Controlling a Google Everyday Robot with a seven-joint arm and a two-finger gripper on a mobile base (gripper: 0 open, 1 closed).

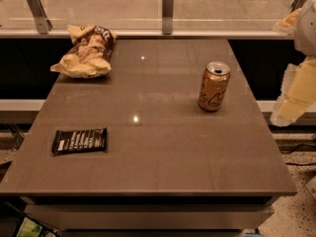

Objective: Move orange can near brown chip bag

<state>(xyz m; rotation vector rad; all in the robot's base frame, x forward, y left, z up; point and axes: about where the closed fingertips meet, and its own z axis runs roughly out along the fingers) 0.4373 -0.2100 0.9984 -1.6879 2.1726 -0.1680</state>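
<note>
A broad, glossy grey-brown table [163, 147] carries a wrinkly, pale yellow-tan chip bag [86, 51] with a dark brown, white-lettered end at its far left corner. The robot's pale, blocky gripper [295, 95] hangs beyond the table's right edge, and it is fully open. The small orange-gold metal can [214, 87], silver-topped with a dark swirl on its side, stands upright on the right half, well apart from the bag, and a flat black striped bar wrapper [79, 140] lies front left.
</note>
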